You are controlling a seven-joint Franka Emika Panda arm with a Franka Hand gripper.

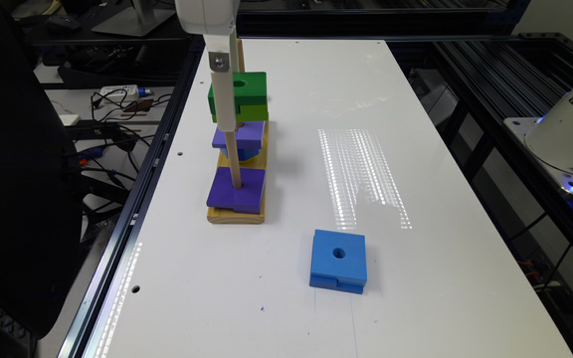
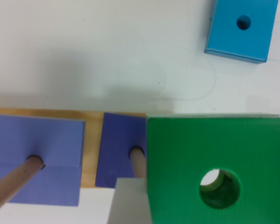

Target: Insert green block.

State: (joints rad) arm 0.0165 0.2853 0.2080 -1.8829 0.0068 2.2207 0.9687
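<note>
We see a white table (image 1: 416, 164) carrying a wooden base board (image 1: 237, 215) with upright wooden pegs, at the exterior view's left. The green block (image 1: 240, 96), dark green above and lime green below with a round centre hole and a notched side, is held up in the air over the near end of the board, above the other blocks. The gripper (image 1: 227, 99) reaches down from above, and one white finger (image 1: 225, 102) lies against the block's near side. The jaws are clamped on the block.

A purple block (image 1: 237, 190) sits threaded on the nearest peg (image 1: 234, 159) at the board's near end. A second purple block (image 1: 239, 134) sits on the middle peg, with a blue piece (image 1: 244, 153) beneath it.

A separate blue block (image 1: 338, 261) with a centre hole lies flat on the table, nearer to us and to the exterior view's right, well apart from the board.

In the wrist view, the green block's hole (image 2: 219, 188) shows a lighter rim inside it.
</note>
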